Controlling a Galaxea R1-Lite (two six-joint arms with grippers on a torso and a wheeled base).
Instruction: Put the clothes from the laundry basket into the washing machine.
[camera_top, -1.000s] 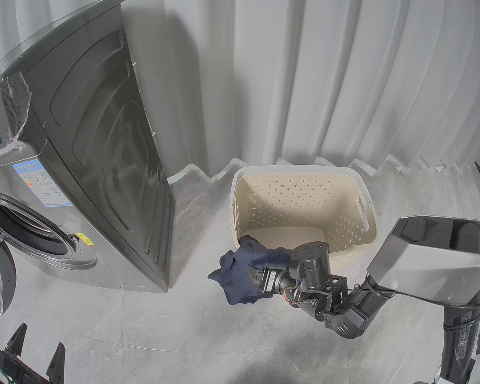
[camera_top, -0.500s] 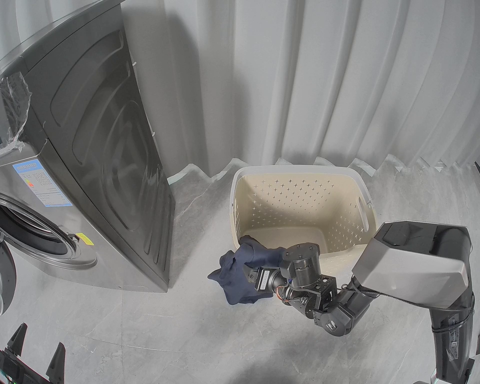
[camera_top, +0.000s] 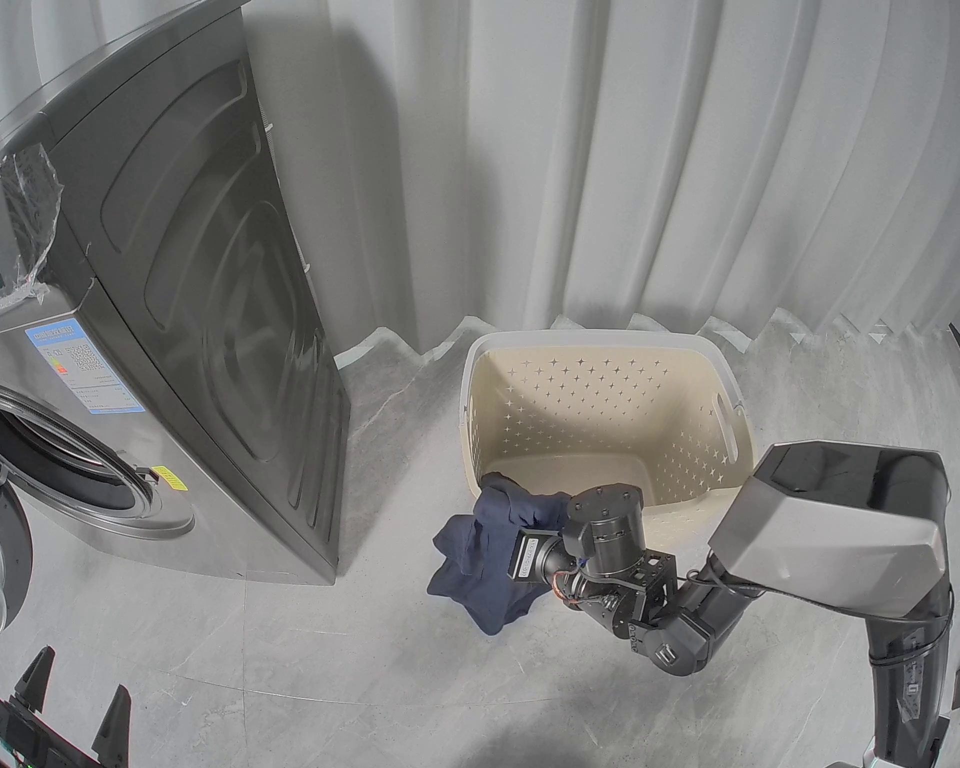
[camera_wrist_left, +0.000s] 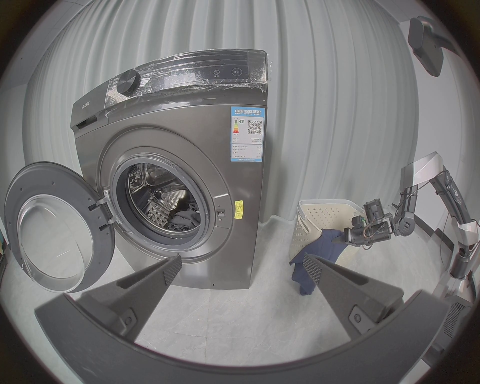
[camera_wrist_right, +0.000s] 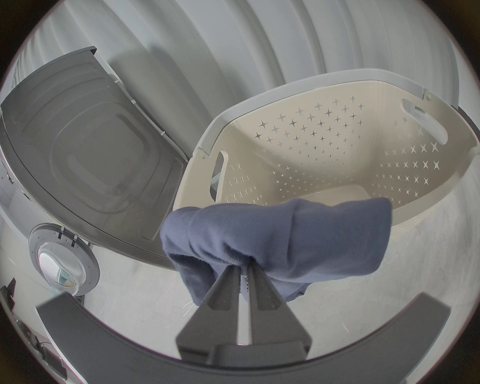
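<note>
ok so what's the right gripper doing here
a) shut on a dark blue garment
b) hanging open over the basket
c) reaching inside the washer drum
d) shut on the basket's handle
a: the right gripper is shut on the dark blue garment, holding it just outside the near rim of the laundry basket.

Backdrop: a white curtain (camera_top: 620, 150) in deep vertical folds spans the whole back of the room.
Curtain hem: reaches the floor (camera_top: 300, 660) and bunches there in small ripples.
Floor surface: pale grey marbled tiles with thin joints, faintly glossy.
Light: soft and even, with mild shadows.
</note>
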